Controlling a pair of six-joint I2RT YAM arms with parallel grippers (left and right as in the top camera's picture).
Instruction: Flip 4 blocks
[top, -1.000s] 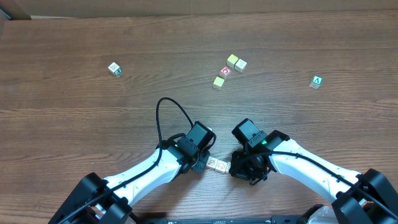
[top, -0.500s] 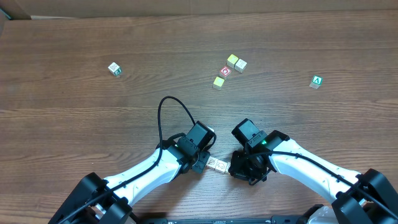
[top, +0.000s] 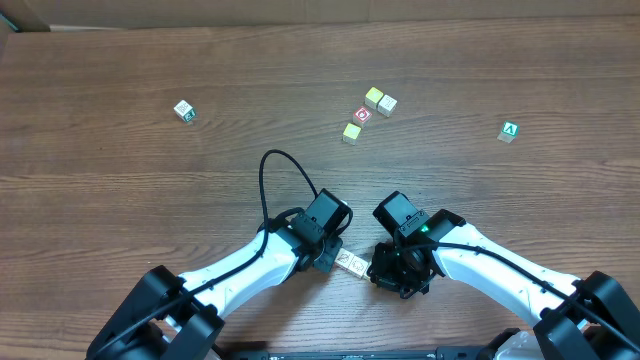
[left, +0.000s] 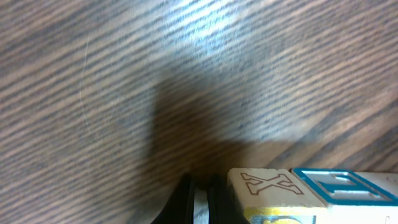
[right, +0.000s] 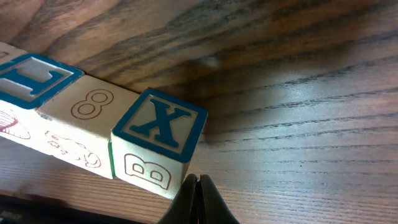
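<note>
Flanking a row of lettered cubes (top: 350, 264), the left claw (top: 328, 262) and right claw (top: 386, 268) are seen pinched shut, nothing held. The six blocks (top: 373, 97) are found well ahead: four clustered straight on, a lone block (top: 183, 111) far leftward, another far rightward.

The left hand (top: 329, 260) has edged slightly forward.
</note>
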